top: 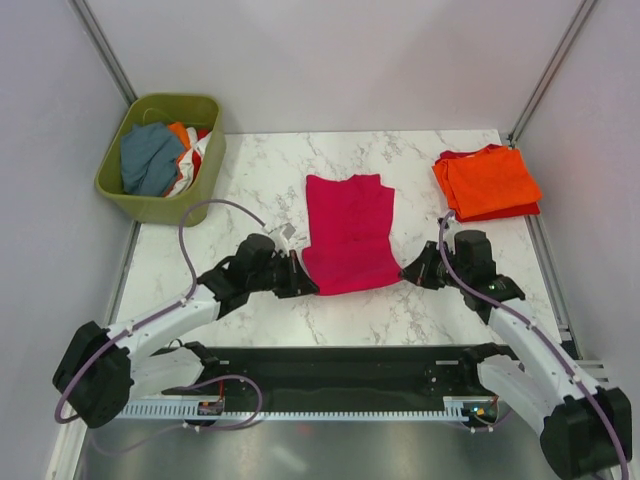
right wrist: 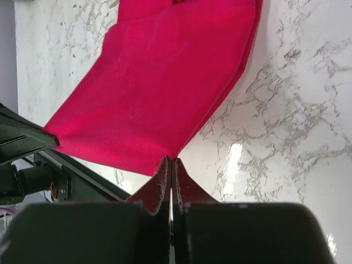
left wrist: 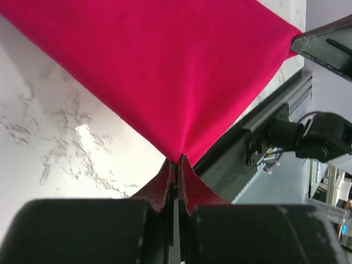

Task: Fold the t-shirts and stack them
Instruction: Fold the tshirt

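Observation:
A magenta-pink t-shirt lies lengthwise in the middle of the marble table, folded into a narrow strip. My left gripper is shut on its near left corner, and my right gripper is shut on its near right corner. The near edge hangs stretched between the two, lifted off the table. In the left wrist view the pink cloth fans out from the pinched jaws. A stack of folded orange and red t-shirts rests at the back right.
An olive-green basket at the back left holds more clothes, grey-blue, orange and white. The black rail of the arm bases runs along the table's near edge. Grey walls stand on both sides.

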Available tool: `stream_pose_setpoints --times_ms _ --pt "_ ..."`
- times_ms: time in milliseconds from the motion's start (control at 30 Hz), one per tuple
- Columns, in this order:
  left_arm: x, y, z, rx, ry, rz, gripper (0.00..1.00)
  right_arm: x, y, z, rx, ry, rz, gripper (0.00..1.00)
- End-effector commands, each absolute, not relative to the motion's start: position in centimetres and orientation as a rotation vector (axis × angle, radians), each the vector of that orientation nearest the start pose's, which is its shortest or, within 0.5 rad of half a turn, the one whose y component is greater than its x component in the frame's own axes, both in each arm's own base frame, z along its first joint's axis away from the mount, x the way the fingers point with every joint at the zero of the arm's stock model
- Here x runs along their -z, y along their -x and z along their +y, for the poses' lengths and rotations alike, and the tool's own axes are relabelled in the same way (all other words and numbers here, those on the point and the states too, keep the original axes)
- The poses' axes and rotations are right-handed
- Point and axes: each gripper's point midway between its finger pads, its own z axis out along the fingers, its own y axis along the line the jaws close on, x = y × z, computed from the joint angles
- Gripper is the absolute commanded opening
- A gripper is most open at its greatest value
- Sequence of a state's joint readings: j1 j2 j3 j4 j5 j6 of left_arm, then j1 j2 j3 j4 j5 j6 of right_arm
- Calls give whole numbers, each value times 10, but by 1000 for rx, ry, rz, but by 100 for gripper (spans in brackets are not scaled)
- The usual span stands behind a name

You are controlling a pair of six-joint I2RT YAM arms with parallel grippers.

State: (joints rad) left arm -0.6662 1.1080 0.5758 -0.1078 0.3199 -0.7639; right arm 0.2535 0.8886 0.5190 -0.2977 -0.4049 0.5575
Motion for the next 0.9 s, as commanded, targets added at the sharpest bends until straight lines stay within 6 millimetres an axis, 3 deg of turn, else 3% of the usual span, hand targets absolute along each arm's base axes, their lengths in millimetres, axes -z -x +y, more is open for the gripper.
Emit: stream_pose_setpoints --times_ms 0,133,233,367,467,733,867 --pt "-112 -170 -257 1147 -72 2469 2 -127 -210 150 -906 -111 2310 0" --pt "-129 -168 -255 1172 -73 2422 2 -147 -209 147 -901 -120 2261 0" --pt "-144 -174 -254 1158 -80 2394 2 -168 -218 145 -879 -117 2218 0" --pt "-159 -188 -253 1140 -80 2372 2 -183 -234 144 -839 -115 2203 0" --pt "-174 -208 -253 1118 -73 2341 2 -186 -251 142 -785 -122 2218 0" --pt "-183 -256 -247 1065 -26 2340 2 -199 -298 142 -707 -152 2207 0" --pt "-196 -285 -243 1061 -4 2314 2 -192 -322 143 -665 -184 2243 0"
